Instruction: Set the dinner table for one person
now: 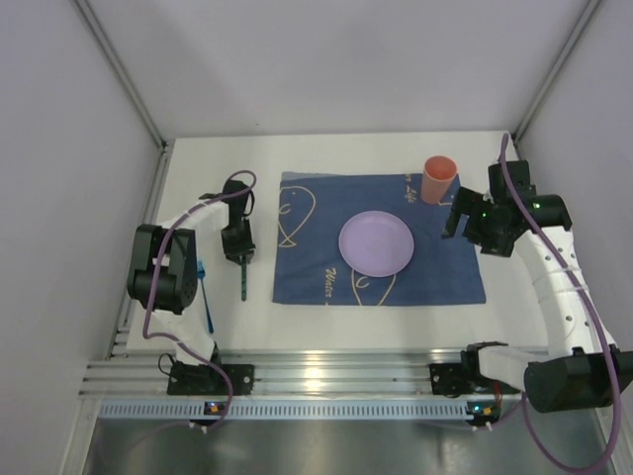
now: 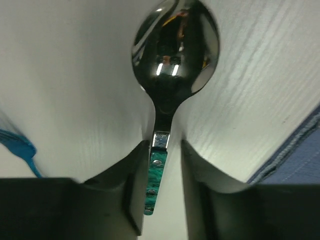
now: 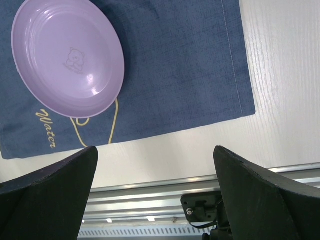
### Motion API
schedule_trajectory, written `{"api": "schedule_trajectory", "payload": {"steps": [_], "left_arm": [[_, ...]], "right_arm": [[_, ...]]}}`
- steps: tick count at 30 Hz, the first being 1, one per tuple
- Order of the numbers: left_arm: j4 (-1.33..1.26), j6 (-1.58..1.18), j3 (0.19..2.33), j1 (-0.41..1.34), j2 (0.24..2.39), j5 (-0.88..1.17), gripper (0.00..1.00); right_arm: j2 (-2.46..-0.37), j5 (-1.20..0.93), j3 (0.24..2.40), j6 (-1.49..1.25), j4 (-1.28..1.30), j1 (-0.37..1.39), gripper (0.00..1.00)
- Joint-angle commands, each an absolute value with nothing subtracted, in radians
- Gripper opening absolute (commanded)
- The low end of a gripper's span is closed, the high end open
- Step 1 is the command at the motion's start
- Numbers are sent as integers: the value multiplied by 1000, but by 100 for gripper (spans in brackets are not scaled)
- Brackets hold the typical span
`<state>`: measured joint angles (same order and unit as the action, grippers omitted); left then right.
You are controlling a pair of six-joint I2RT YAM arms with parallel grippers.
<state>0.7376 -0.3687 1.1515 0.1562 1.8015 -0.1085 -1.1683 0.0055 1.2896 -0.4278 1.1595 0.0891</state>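
Reviewing the setting, we find it part done: purple plate centred on the blue placemat, orange cup at its far right corner. The left gripper is closing on a green-handled spoon just off the placemat's left edge, over the dinner table. The spoon's long axis runs parallel to that edge, bowl apparently at the far end. A blue utensil farther left is not yet placed. The right gripper gapes empty at the placemat's right edge.

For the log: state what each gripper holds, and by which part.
The spoon sits between the jaws of the left gripper by its green handle; a gap shows, so grip uncertain. The right gripper is open, empty.
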Motion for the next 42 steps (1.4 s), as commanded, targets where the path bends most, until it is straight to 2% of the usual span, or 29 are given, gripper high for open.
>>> {"api": "schedule_trajectory", "payload": {"steps": [1, 3, 4, 6, 10, 15, 19, 22, 28, 31, 32, 34, 35, 38, 42], "left_arm": [[690, -350, 1124, 132, 1859, -123, 31], [686, -341, 1134, 126, 1876, -112, 14], [690, -339, 1152, 126, 1879, -98, 0], [701, -342, 1183, 126, 1879, -66, 0], [732, -432, 1322, 155, 1871, 98, 0], [798, -580, 1696, 322, 1954, 207, 0], [828, -721, 2050, 422, 2064, 307, 0], [871, -779, 2221, 480, 2140, 362, 0], [848, -821, 2231, 543, 2143, 416, 0], [839, -824, 2185, 557, 2120, 416, 0], [831, -825, 2171, 560, 2114, 419, 0], [812, -833, 2142, 560, 2097, 425, 0], [807, -834, 2137, 561, 2092, 423, 0], [808, -830, 2129, 561, 2089, 417, 0], [793, -833, 2096, 561, 2080, 419, 0]], "right_arm": [[-1180, 12, 1298, -414, 1146, 103, 100], [-1183, 14, 1305, -414, 1147, 103, 100], [-1189, 8, 1313, -413, 1143, 103, 100], [-1193, -30, 1319, -408, 1129, 103, 100], [-1248, -330, 1328, -374, 1026, 168, 100], [-1356, -428, 1382, -399, 905, 385, 100], [-1449, -495, 1362, -480, 778, 423, 100], [-1488, -508, 1365, -505, 714, 425, 99], [-1563, -483, 1437, -492, 707, 425, 87], [-1575, -473, 1448, -491, 706, 425, 76], [-1577, -466, 1448, -489, 704, 423, 67], [-1578, -450, 1439, -486, 707, 423, 54], [-1575, -439, 1433, -486, 707, 423, 38], [-1556, -385, 1405, -494, 707, 417, 0], [-1503, -351, 1362, -492, 707, 394, 0]]}}
